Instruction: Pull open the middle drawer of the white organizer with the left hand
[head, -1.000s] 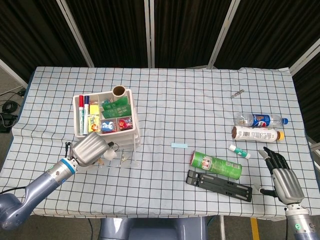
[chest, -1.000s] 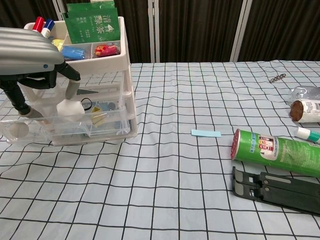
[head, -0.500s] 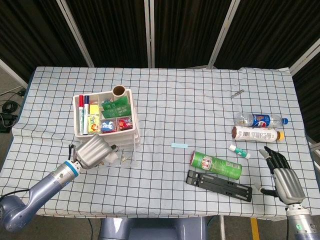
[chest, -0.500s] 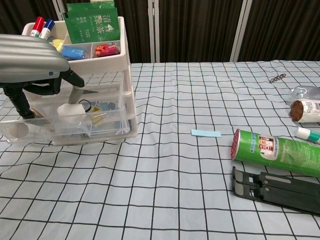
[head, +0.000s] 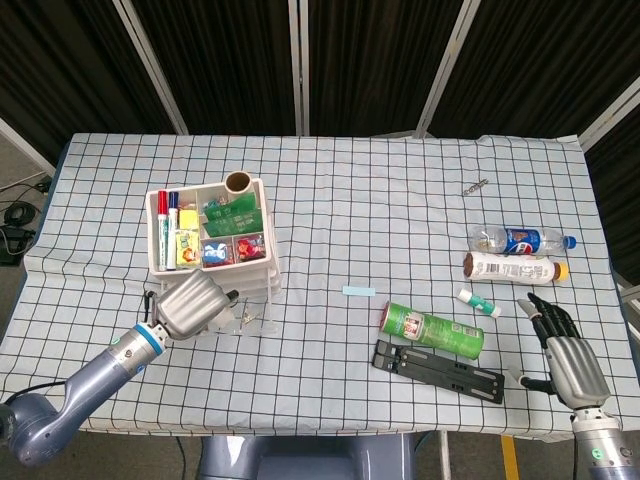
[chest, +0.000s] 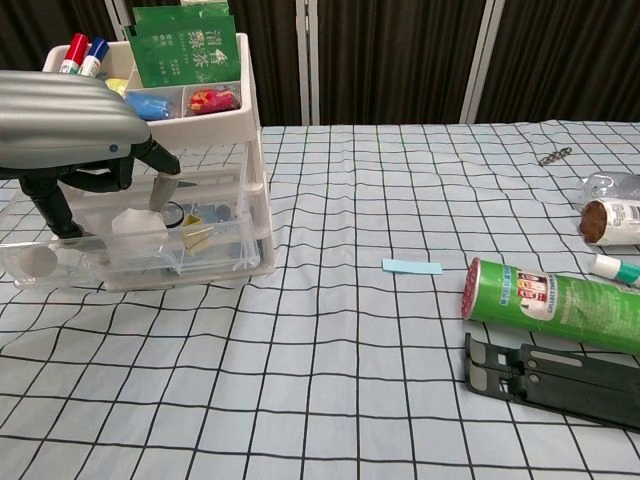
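Note:
The white organizer stands at the table's left, its top tray filled with markers and packets. Its clear middle drawer is pulled out toward the table's front, with small items inside. My left hand lies over the drawer's front end. In the chest view the left hand fills the upper left, in front of the organizer. Its dark fingers hook down inside the drawer, behind its front wall. My right hand rests at the front right edge, fingers apart and holding nothing.
A green can lies beside a black folding stand at front centre-right. A pale blue slip lies mid-table. Two bottles and a small tube sit at the right, a small metal piece farther back.
My left hand has shifted toward the table's front and a little right, its fingers still hooked in the drawer. The right hand has not moved.

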